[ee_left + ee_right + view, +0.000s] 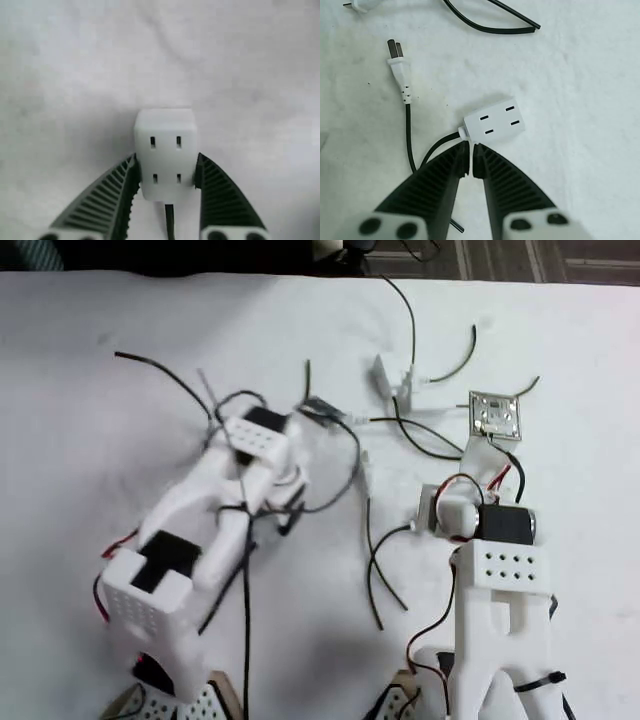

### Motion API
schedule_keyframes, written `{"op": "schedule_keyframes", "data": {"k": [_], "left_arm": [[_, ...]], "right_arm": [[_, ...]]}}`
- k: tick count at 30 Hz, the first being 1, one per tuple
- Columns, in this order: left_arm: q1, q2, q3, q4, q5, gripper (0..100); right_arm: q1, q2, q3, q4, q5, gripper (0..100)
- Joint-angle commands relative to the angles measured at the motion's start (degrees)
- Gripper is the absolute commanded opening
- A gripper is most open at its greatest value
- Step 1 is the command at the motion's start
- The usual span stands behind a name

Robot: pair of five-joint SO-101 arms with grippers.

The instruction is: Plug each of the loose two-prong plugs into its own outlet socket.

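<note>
The left gripper [166,159] has its dark ribbed fingers [120,185] parted just enough to clamp a white plastic outlet block [165,135] with four slots, pinching its cord end from both sides. The right gripper [471,147] has its fingers nearly together, gripping nothing. Its tips sit just beside the cord end of a second white four-slot block [495,124]. Near that block lies a loose white two-prong plug [400,70], prongs pointing away from the gripper.

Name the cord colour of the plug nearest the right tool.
The cord is black; best in right wrist view.
</note>
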Motion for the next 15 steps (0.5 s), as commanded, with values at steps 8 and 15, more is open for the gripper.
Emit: {"op": "schedule_keyframes", "data": {"k": [8,15], "left_arm": [[4.35,-1.36,-1.05,0.26,0.35,2],[8.31,-11.3,7.74,-4.84,-5.19,3]], "right_arm": [[0.57,-1.45,-0.26,-0.75,0.44,1.9],[0.66,-1.45,-0.26,-0.75,0.44,1.9]]}}
